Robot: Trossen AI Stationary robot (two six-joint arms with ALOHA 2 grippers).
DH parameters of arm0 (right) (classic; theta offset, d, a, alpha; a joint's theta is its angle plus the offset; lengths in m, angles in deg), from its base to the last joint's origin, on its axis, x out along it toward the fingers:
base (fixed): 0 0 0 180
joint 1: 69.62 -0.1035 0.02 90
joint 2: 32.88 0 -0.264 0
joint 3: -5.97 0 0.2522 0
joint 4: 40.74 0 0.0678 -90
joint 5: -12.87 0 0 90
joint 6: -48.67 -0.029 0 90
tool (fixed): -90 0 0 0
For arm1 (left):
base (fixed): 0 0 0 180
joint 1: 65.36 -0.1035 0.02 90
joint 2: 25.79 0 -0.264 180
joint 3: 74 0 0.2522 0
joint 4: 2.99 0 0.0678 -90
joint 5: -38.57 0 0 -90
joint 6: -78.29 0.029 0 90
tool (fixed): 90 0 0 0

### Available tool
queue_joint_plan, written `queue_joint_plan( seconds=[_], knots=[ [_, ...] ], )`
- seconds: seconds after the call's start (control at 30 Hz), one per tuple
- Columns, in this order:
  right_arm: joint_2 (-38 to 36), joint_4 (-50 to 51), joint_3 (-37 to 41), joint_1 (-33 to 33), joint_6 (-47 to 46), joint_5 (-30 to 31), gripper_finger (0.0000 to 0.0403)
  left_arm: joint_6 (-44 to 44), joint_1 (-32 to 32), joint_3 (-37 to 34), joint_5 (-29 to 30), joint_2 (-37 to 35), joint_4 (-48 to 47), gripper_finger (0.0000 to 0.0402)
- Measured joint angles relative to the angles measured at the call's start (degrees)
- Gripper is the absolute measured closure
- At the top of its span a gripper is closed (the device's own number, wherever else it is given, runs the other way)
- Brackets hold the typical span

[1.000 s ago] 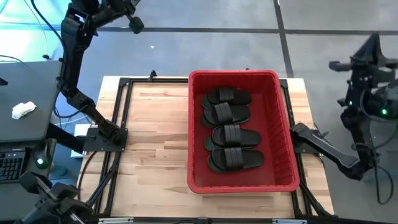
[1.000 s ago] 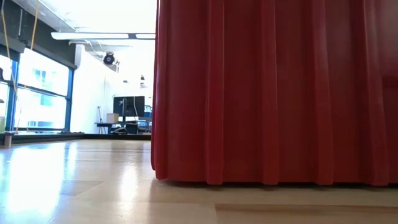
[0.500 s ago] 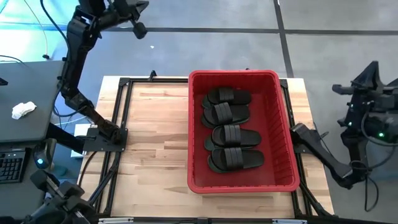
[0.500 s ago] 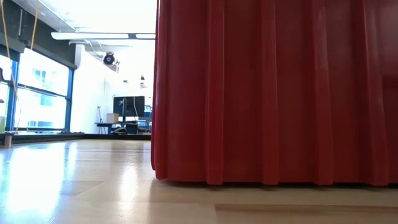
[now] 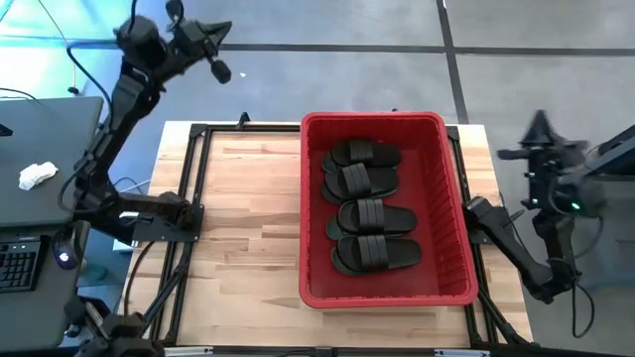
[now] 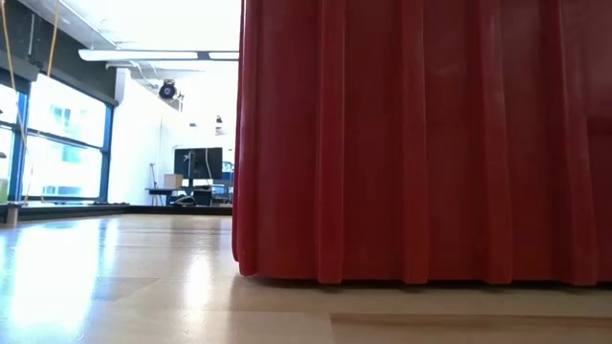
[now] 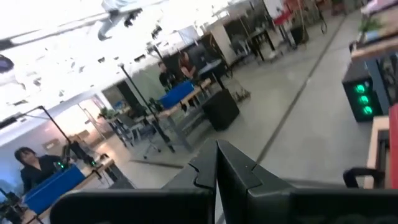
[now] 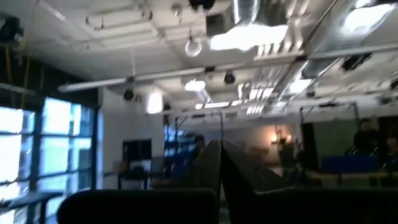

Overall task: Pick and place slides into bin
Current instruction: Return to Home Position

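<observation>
Red and big, the rectangular plastic bin [image 5: 372,118] with the rolled rim sits on the right half of the pale wooden table [image 5: 248,228]. Four black rubber slides [image 5: 375,214] with ribbed straps lie inside it. They make a row from the far end to the near end, each one sideways and close to the next. In the low view the bin's red ribbed wall fills most of the picture. The left gripper [image 7: 216,149] is up high past the far left corner of the table. Its two dark fingers are pressed together with nothing between them. The right gripper [image 8: 220,146] hangs off the table's right side, well apart from the bin, its fingers pressed together too.
</observation>
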Motion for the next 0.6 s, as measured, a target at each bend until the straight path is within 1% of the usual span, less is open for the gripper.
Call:
queue_joint_plan(
  seconds=[0.07, 0.13, 0.27, 0.4, 0.5, 0.6],
  knots=[
    [0.1, 4.3, 1.4, 0.0, -3.0, -1.6, 0.0403, -1.2, 0.0, -5.6, 0.0, -2.8, 4.4, 0.0402],
    [0.0, 6.4, 3.4, 0.0, -6.5, -2.5, 0.0403, -1.7, 0.0, -10.4, 0.0, -5.1, 8.0, 0.0402],
    [-0.6, 6.5, 9.6, 0.0, -10.2, -5.9, 0.0403, -3.3, 0.0, -18.0, 0.2, -9.4, 13.5, 0.0401],
    [-1.1, 3.2, 15.9, 0.0, -13.1, -6.5, 0.0403, -5.7, 0.0, -24.5, 0.7, -11.5, 16.7, 0.0401],
    [-1.0, -1.2, 20.1, 0.0, -14.8, -6.2, 0.0403, -7.3, 0.0, -27.8, 0.6, -12.9, 19.6, 0.0401],
    [-1.1, -4.9, 23.3, 0.0, -16.9, -6.1, 0.0403, -8.1, 0.0, -30.4, 0.5, -13.3, 19.8, 0.0401]
  ],
)
